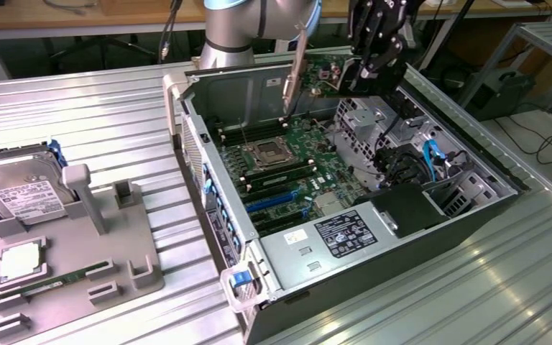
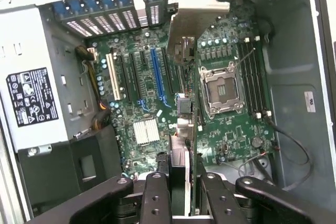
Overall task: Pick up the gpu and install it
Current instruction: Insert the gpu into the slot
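Gpu (image 1: pixel 319 77) in end effector (image 1: pixel 361 80), above open computer case (image 1: pixel 221 187)

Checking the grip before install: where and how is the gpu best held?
By its top edge, jaws pinching across the thin board from above: the gpu hangs upright over the open case, which leaves its bottom edge and silver bracket free.

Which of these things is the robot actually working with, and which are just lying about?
In use:
- thin green circuit card with silver end bracket, the gpu, clamped in the black gripper
- open grey computer case

Lying about:
- silver hard drive with white label
- long narrow green memory stick
- grey holder tray
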### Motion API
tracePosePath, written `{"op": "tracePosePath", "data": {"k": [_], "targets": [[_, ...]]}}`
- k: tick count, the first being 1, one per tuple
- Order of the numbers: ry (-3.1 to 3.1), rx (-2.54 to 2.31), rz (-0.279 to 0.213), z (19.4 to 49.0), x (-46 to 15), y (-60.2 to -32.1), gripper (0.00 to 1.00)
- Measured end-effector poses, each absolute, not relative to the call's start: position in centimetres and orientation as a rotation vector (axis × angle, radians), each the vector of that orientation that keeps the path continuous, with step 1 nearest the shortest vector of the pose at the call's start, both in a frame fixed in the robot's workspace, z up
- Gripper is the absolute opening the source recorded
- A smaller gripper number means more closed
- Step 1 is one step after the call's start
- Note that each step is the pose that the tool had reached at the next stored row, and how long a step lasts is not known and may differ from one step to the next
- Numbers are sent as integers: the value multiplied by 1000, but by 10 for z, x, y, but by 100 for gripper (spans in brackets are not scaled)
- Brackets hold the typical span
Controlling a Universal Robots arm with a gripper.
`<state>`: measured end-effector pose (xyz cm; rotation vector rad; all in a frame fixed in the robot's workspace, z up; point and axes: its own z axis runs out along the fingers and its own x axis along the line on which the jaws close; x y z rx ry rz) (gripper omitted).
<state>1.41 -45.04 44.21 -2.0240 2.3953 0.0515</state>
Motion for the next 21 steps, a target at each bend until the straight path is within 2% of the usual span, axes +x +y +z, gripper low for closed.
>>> {"op": "tracePosePath", "data": {"k": [21], "targets": [[2233, -2197, 44, 438, 9, -450, 27]]}}
